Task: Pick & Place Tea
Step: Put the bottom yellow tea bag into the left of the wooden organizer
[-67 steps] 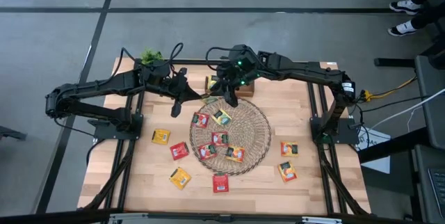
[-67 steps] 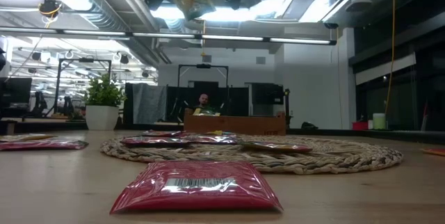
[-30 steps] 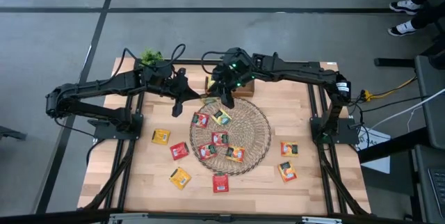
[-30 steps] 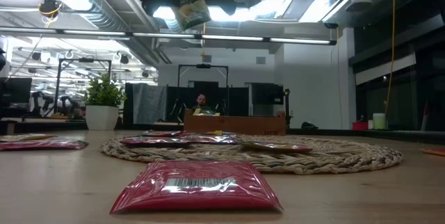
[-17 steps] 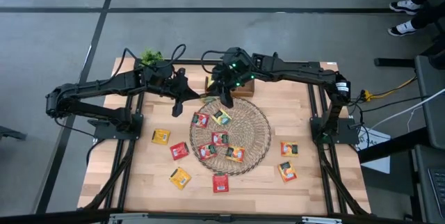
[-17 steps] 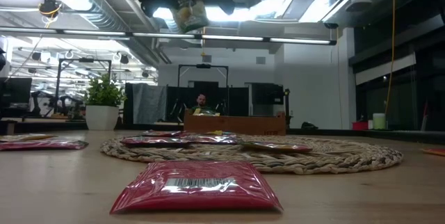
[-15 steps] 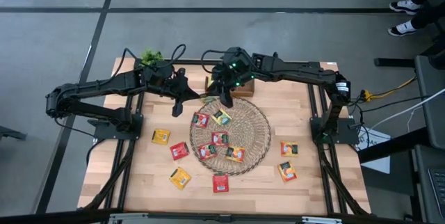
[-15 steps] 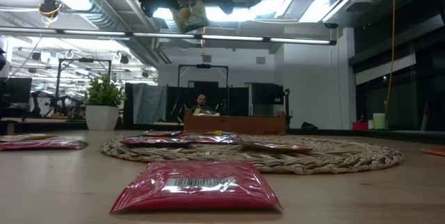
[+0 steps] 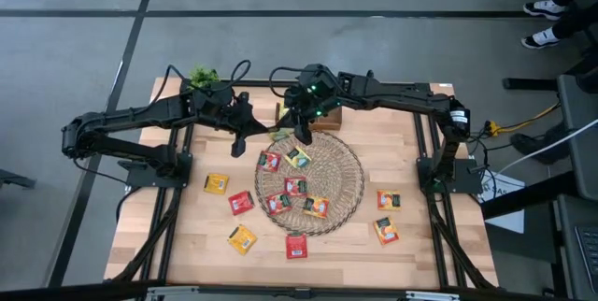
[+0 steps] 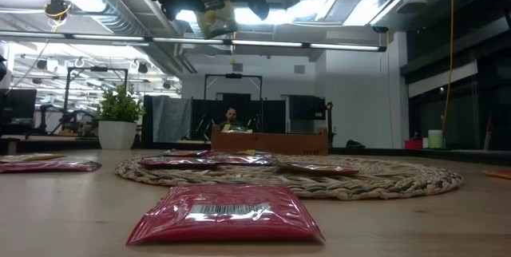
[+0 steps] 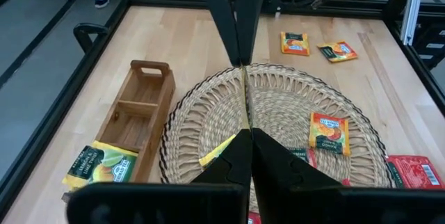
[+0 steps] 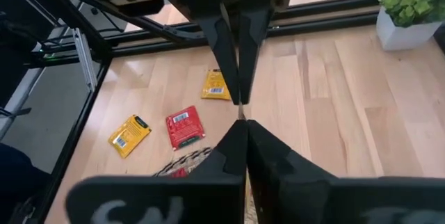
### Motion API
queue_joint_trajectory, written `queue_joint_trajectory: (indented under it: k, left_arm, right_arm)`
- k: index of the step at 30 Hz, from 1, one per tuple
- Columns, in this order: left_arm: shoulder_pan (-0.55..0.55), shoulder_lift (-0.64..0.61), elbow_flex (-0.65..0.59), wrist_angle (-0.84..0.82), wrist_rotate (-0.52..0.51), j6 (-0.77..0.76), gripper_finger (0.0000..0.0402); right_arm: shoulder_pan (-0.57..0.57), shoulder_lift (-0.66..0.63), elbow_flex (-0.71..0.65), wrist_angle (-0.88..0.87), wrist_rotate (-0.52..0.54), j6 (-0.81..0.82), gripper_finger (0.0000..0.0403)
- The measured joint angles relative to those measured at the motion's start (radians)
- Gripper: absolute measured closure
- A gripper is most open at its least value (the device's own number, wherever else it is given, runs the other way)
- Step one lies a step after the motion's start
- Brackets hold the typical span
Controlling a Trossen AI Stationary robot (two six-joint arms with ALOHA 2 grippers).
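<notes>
The right tool (image 12: 241, 121) has been closing over the last second and is now pinching narrow on the yellow-green tea sachet (image 10: 215, 19). That sachet is hanging a little lower and further left in the low view than two seconds ago. The left tool (image 11: 245, 132) is gripping the same sachet from the opposite side, fingers shut on its edge. It is hanging in the air above the far rim of the wicker mat (image 9: 346, 175), close to the wooden box (image 11: 142, 116). Other sachets are lying on the mat and on the desk (image 9: 420, 245) around it.
</notes>
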Motion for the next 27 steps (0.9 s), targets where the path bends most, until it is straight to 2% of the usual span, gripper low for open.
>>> queue_joint_trajectory:
  k: [7, 14, 27]
  left_arm:
    - [0.000, 0.000, 0.000, 0.000, -0.005, -0.008, 0.0393]
    - [0.000, -0.001, 0.000, 0.000, -0.016, -0.030, 0.0390]
    - [0.001, -0.062, 0.000, -0.047, -0.063, -0.034, 0.0386]
  right_arm:
    - [0.000, 0.007, 0.000, -0.008, 0.003, 0.001, 0.0399]
    - [-0.009, 0.007, 0.000, -0.045, 0.056, 0.002, 0.0401]
    - [-0.099, 0.007, 0.000, -0.062, 0.065, 0.003, 0.0402]
